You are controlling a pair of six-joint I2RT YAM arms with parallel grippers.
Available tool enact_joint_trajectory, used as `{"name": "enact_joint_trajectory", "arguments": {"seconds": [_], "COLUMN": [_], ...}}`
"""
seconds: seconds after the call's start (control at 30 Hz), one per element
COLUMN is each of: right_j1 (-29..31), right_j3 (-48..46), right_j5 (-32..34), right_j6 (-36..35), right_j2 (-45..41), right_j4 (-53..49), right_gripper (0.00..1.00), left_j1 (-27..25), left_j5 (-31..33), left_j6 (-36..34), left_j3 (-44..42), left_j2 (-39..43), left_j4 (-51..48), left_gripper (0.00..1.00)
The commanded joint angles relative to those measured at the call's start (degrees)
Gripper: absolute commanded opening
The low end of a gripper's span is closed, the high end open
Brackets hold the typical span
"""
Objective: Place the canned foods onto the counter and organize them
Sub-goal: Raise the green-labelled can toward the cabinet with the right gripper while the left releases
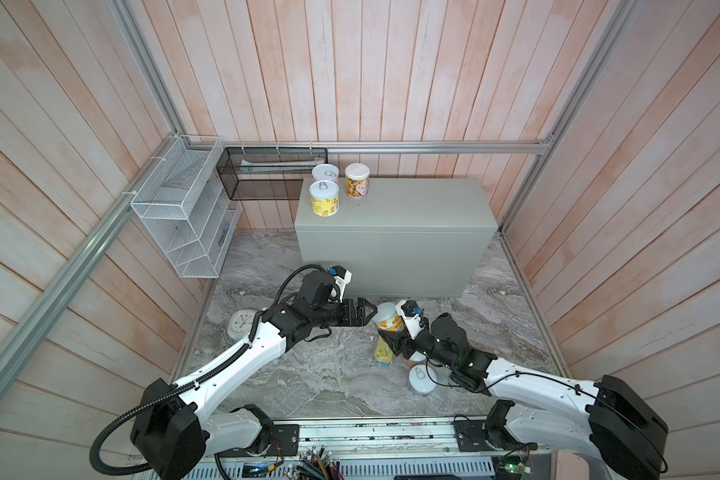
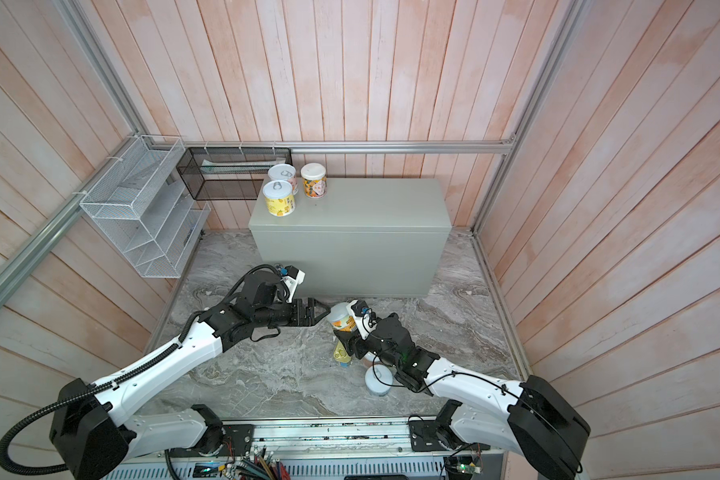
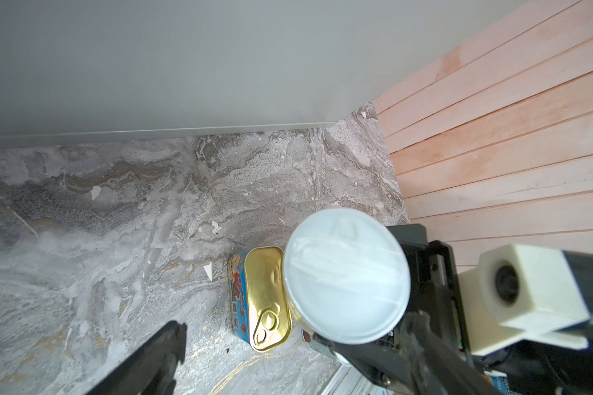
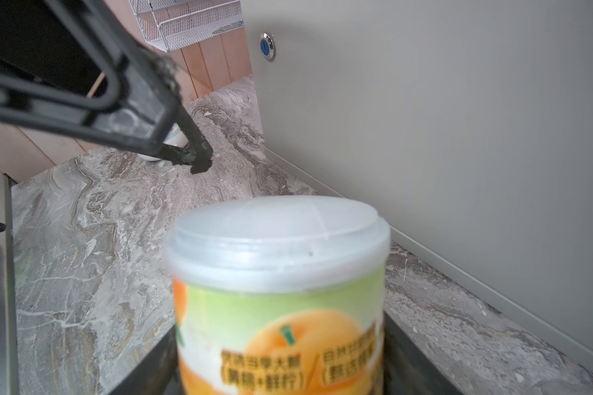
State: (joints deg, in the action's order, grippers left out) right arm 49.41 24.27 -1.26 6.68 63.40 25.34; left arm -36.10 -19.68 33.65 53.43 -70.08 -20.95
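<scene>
**One can in the right gripper, three on the counter**

Counted on the counter (image 1: 412, 203) — three cans, all upright at the far-left corner of its flat grey-green top. A yellow-label can (image 1: 324, 198) in front, a pink-label can (image 1: 325, 172) just behind it, both with pull-tab lids. Beside them, an orange-label can (image 1: 357, 180) with a plain white cap.

Counted on the marble surface (image 1: 308, 374):
- One gold tin (image 1: 382, 353).
- One pale-blue can (image 1: 422, 379), upright with the pull tab up.
- One round clock (image 1: 242, 325), lying well off to the left.
- A further round shape mostly hidden under the right arm, too covered to name.

Clamped between the partly spread fingers of the right gripper (image 1: 387, 330): one held can (image 4: 281, 290), in front of the counter and just beside the gold tin. Roughly upright, long axis vertical, cap upward. Green-and-orange label with a printed orange fruit, under a frosted translucent cap.

Gold tin lying flat, rounded-rectangular gold lid and pull tab facing up, blue printed side wall. Long axis roughly from the near side toward the counter, far end partly covered by the right gripper.

Left gripper (image 1: 371, 312) spread wide, nothing in it — tips just beside the held can's cap.
</scene>
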Motion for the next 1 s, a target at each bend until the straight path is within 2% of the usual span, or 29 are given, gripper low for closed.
{"name": "enact_joint_trajectory", "arguments": {"seconds": [0.0,0.27,0.5,0.97], "right_j1": [-0.19,-0.12,-0.18,-0.15], "right_j3": [4.42,7.52,14.21,30.05], "right_j5": [1.04,0.73,-0.12,-3.93], "right_j6": [1.44,3.78,3.52,2.68], "right_j2": [-2.66,-4.31,-4.70,-3.07], "right_j4": [1.61,-1.51,-8.14,-11.86], "right_gripper": [0.64,0.63,0.63,0.63], "left_j1": [0.24,0.24,0.24,0.24], "left_j5": [2.81,6.04,7.35,9.20], "left_j6": [-0.60,-0.03,1.64,2.23], "left_j3": [-3.06,-9.70,-15.09,-18.36], "left_j2": [3.79,10.58,13.96,16.89], "left_j4": [1.35,1.06,3.60,5.30], "left_gripper": [1.00,1.00,1.00,1.00]}}
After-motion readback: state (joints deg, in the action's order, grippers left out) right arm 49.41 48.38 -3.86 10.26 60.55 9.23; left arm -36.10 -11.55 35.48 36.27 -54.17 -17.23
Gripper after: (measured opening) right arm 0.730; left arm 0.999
